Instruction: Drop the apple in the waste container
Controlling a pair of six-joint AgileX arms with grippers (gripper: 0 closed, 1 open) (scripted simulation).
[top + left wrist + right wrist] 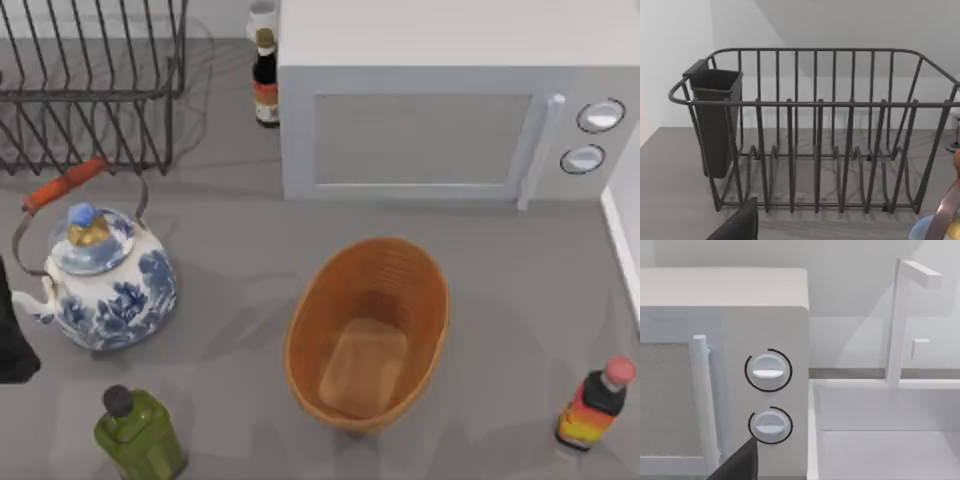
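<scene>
The apple is out of view. The waste container [303,318] is an orange-brown ribbed oval basket standing in the front middle of the table, and nothing lies on its flat bottom. My left arm [12,345] is a dark shape at the table's far left edge, beside the teapot and well left of the basket. A dark piece of my left gripper [740,225] shows in the left wrist view, facing the wire rack. A dark piece of my right gripper [740,462] shows in the right wrist view, facing the microwave's knobs.
A blue-and-white teapot [100,275] stands left of the basket and a green bottle [138,432] at the front left. A black wire rack [90,80] sits back left and a microwave [450,110] behind the basket. There is a dark sauce bottle [265,80], a red-capped bottle [597,402] and a white sink [885,435].
</scene>
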